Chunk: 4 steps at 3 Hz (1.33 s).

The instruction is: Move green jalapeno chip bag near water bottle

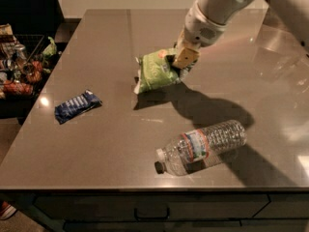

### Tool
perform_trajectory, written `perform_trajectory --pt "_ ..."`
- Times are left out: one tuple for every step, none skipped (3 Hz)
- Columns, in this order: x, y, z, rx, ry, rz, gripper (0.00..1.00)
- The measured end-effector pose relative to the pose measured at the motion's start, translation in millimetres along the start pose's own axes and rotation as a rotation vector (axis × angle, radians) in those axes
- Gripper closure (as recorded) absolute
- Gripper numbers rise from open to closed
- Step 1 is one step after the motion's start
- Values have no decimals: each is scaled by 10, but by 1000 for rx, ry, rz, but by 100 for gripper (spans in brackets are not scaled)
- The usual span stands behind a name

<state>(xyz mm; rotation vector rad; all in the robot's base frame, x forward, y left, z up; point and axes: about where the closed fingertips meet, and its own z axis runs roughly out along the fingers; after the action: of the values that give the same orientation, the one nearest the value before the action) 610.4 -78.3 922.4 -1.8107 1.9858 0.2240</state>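
Note:
The green jalapeno chip bag (154, 71) hangs tilted just above the grey table (106, 42), near its middle, with its shadow under it. My gripper (181, 63) comes down from the upper right and is shut on the bag's right end. The water bottle (203, 146) lies on its side near the table's front edge, its dark cap pointing front-left. The bag is well behind the bottle and a little to its left, apart from it.
A dark blue flat snack packet (77, 105) lies on the left part of the table. A wire basket (19, 64) full of snacks stands off the table's left edge. My arm's shadow falls between the bag and the bottle.

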Motion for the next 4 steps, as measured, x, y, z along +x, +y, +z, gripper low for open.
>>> perform_trajectory --pt "146 271 -229 -49 -5 -56 100" --pt "367 572 -361 -133 -16 -150 100" --pt "464 685 -403 -166 -27 -211 100" --pt "607 733 -328 -187 -17 -233 97"
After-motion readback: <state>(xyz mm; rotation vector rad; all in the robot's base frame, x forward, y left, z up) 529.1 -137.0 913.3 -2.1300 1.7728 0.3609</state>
